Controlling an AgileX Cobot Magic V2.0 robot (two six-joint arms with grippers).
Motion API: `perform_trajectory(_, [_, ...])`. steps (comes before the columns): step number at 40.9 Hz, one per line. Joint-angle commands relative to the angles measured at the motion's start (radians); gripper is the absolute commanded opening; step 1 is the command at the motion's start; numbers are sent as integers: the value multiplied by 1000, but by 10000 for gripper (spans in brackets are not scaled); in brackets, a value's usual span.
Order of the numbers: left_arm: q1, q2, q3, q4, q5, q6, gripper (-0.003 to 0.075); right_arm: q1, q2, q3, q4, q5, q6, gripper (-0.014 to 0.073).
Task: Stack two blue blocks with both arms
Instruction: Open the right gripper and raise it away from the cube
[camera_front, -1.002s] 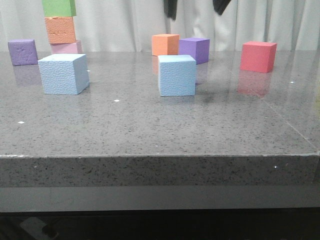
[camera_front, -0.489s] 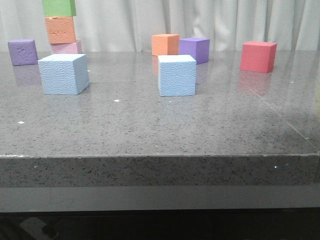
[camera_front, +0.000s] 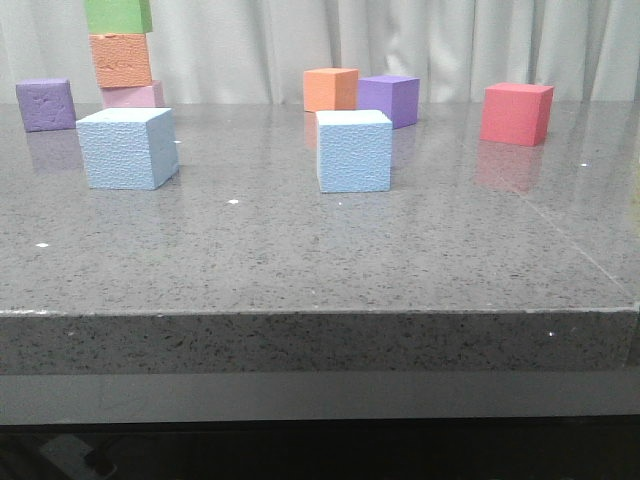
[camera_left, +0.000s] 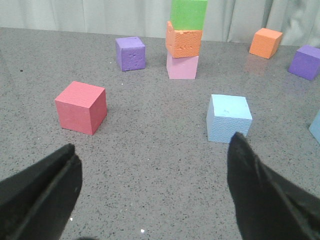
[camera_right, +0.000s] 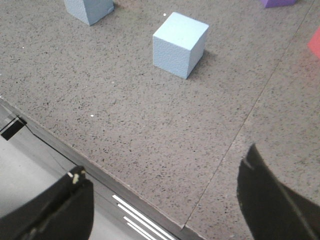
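Observation:
Two pale blue blocks stand apart on the grey table, one at the left and one near the middle. Neither gripper shows in the front view. My left gripper is open and empty above the table, and the left blue block lies just beyond its right finger. The middle blue block shows at that view's edge. My right gripper is open and empty over the table's front edge, well short of the middle blue block. The left blue block lies farther off.
A green, orange and pink stack and a purple cube stand at the back left. An orange cube, a purple cube and a red cube stand at the back. Another red cube lies left of the left gripper.
Dark arm parts that hung at the top of the front view one second ago have left the picture. The blocks have not moved.

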Motion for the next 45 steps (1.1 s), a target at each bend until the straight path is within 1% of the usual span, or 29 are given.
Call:
perform_trajectory(1, [-3, 15, -27, -9, -80, -4, 586, -5, -17, -23, -27, -62, -12, 596])
perform_trajectory(28, [-5, 15, -27, -13, -87, -4, 586, -5, -15, -23, -27, -59, -12, 596])
perform_trajectory(32, [-39, 15, -27, -13, -87, -4, 586, -5, -15, -23, -27, -59, -12, 596])
perform_trajectory(45, [-222, 24, -27, -16, -88, -4, 586, -5, -15, -23, -27, -59, -12, 596])
